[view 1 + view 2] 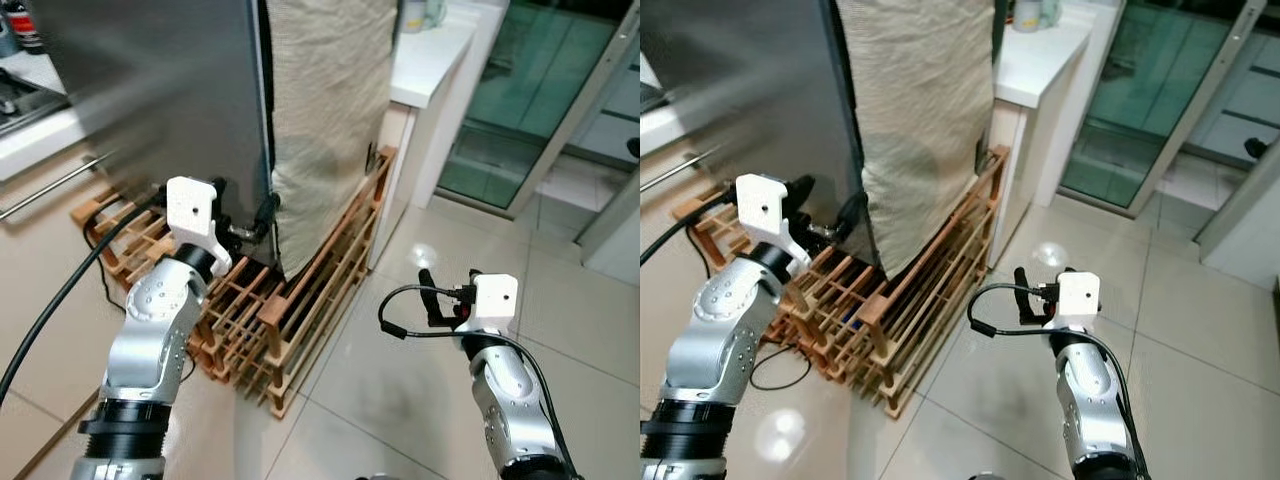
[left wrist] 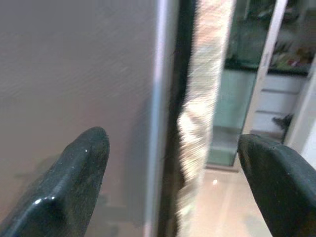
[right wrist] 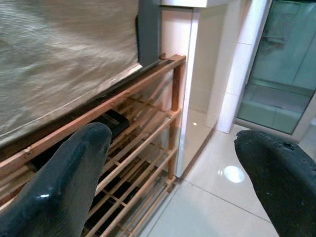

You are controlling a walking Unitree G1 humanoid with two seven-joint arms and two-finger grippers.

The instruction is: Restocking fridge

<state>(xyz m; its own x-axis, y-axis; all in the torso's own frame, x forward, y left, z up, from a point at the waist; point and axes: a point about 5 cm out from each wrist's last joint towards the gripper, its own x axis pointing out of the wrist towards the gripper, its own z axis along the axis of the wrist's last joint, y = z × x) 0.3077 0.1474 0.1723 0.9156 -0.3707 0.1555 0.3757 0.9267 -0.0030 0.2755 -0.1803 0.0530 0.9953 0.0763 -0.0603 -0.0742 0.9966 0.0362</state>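
**Pincers empty at the fridge corner, door edge not yet taken**

Left pincer [image 2: 173,163] is spread wide and holds nothing; its wrist view looks between the two black fingers [image 2: 74,173] straight at the grey fridge [image 1: 150,90] side and the dark seam at its corner. From the head, that arm is raised close to the lower corner of the fridge, just above the wooden rack [image 1: 290,320] it stands on. Right pincer [image 3: 173,168] also gapes wide and empty, held low over the tiled floor [image 1: 400,380], well apart from the fridge, aimed at the rack's end post and the white cabinet [image 3: 182,74] beyond.

A beige cloth [image 1: 330,120] hangs down the fridge's near face, reaching the rack's top rail. Past it a white counter [image 1: 430,60] juts out, then glass doors [image 1: 530,90].

No stock is in either pincer, so the job looks barely begun; I judge the door must be opened first.

Risks from here:
- The left fingers could close on cloth rather than the door edge, dragging it down or slipping off.
- A black cable [image 1: 60,300] trails by the left arm near the rack slats; a swing might snag it.
- The rack's corner juts toward the robot's path, so a step forward may clip it.
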